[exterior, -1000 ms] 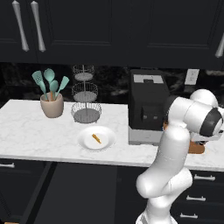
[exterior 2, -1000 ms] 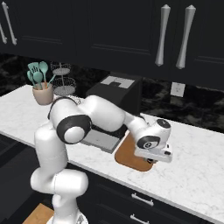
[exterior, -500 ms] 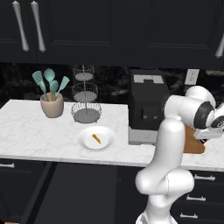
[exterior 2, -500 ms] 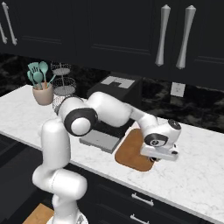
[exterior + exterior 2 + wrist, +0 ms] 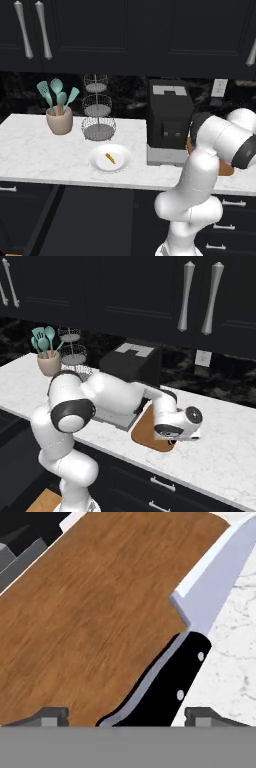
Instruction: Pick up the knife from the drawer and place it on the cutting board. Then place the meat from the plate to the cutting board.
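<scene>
One knife point(image 5: 195, 627), silver-grey blade and black riveted handle, seen from the hand camera lying aslant across the right edge of the cutting board point(image 5: 95, 612); the handle runs down between the two dark fingertips point(image 5: 50, 716) of the tool point(image 5: 122, 718). The fingertips stand wide of the handle on either side; whether they still bear on it cannot be told.

One cutting board, brown wood, rounded corners, flat on the white marble table point(image 5: 235, 456), just right of the coffee machine point(image 5: 132, 368). In the right base view the board point(image 5: 147, 431) is partly covered by the arm's wrist, and the tool point(image 5: 172, 442) hangs low over its near right corner.

One plate point(image 5: 110, 158), round and white, on the table point(image 5: 35, 155) left of the coffee machine point(image 5: 169, 127) and well apart from the board.

One piece of meat point(image 5: 110, 158), a thin orange-brown strip, lying at the middle of the plate.

One wire tiered basket point(image 5: 97, 107), three tiers, behind the plate.

One beige crock point(image 5: 59, 121) holding teal utensils point(image 5: 56, 92), about four, left of the basket.

One wall outlet point(image 5: 218, 88) on the dark backsplash, right of the coffee machine.

Four long silver cabinet handles: two point(image 5: 34, 30) and part of a third in the left base view, all four in the right base view, on black upper cabinets.

Two small drawer pulls point(image 5: 162, 484) below the table edge in the right base view.
</scene>
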{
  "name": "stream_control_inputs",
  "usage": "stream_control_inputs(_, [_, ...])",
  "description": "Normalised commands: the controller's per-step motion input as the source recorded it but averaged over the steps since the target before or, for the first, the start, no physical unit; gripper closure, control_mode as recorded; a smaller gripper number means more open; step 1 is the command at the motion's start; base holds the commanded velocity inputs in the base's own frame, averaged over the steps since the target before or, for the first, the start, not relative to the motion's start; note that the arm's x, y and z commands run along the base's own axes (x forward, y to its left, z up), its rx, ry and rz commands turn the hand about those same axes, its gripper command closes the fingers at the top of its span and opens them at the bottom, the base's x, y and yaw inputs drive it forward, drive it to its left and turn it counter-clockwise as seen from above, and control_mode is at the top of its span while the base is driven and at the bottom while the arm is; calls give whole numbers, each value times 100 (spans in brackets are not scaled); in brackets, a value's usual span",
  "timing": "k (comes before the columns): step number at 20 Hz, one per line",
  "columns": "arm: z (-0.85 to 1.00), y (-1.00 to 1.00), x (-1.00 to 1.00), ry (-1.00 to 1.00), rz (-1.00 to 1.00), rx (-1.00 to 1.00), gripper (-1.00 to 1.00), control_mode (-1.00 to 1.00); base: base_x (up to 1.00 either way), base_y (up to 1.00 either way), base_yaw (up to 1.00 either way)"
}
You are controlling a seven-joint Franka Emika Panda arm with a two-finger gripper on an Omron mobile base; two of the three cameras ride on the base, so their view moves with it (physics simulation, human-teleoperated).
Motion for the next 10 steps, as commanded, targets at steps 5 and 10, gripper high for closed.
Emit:
stream_control_inputs(5, [17, 62, -31, -31, 0, -17, -100, -100, 0, 0, 0])
stream_control_inputs(10, [55, 69, 0, -22, 1, -15, -100, -100, 0, 0, 0])
